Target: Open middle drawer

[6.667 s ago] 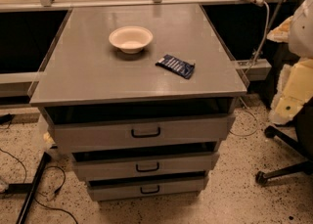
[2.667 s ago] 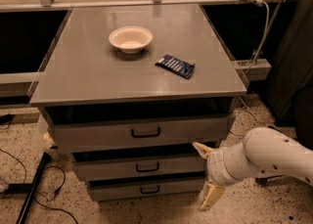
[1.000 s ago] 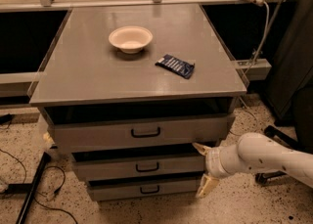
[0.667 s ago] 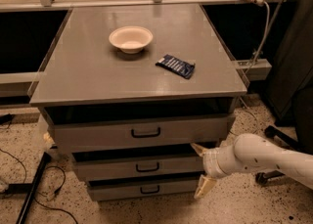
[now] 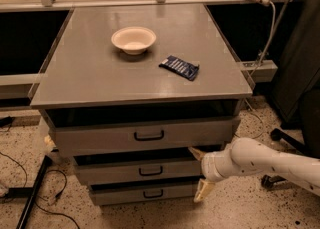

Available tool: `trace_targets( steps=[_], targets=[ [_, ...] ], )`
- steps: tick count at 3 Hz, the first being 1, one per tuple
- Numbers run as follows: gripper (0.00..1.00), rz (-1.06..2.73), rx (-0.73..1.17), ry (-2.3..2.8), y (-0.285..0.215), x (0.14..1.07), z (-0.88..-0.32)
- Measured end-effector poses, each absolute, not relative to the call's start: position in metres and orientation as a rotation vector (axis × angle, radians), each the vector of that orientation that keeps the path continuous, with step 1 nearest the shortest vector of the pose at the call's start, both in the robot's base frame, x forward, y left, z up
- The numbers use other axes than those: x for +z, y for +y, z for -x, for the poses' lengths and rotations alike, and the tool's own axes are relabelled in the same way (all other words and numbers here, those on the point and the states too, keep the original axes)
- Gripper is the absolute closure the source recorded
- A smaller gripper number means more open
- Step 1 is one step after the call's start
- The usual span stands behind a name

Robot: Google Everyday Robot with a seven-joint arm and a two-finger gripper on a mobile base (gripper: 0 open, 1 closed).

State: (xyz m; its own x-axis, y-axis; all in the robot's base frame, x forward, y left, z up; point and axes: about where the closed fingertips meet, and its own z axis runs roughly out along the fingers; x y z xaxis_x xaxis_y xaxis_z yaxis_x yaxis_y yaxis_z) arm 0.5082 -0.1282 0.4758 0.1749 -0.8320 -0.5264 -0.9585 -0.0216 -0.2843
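The middle drawer (image 5: 135, 170) is the second of three stacked grey drawers under the grey table, shut, with a small black bar handle (image 5: 151, 171). My gripper (image 5: 199, 174) reaches in from the right on a white arm (image 5: 260, 164). It is open, with one cream finger (image 5: 196, 152) near the drawer's upper right corner and the other (image 5: 201, 191) hanging below by the bottom drawer. It stands to the right of the handle and holds nothing.
The top drawer (image 5: 145, 135) and bottom drawer (image 5: 145, 193) are shut too. A cream bowl (image 5: 133, 39) and a dark blue packet (image 5: 179, 67) lie on the tabletop (image 5: 90, 73). A chair base (image 5: 285, 138) stands at the right; cables (image 5: 30, 193) lie on the floor at left.
The arm came from the right edge down to drawer height, then crept left; the gripper now sits at the middle drawer's right end. The drawers have not moved.
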Motion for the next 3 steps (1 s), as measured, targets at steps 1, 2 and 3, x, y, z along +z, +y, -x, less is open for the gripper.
trace_targets(
  steps=[1,2,3],
  targets=[
    [0.00,1.883,0.263,1.661,-0.126,0.470,-0.523],
    [0.00,1.862,0.239,1.660,-0.131,0.464,-0.541],
    [0.00,1.810,0.243,1.709,-0.144,0.441,-0.543]
  ],
)
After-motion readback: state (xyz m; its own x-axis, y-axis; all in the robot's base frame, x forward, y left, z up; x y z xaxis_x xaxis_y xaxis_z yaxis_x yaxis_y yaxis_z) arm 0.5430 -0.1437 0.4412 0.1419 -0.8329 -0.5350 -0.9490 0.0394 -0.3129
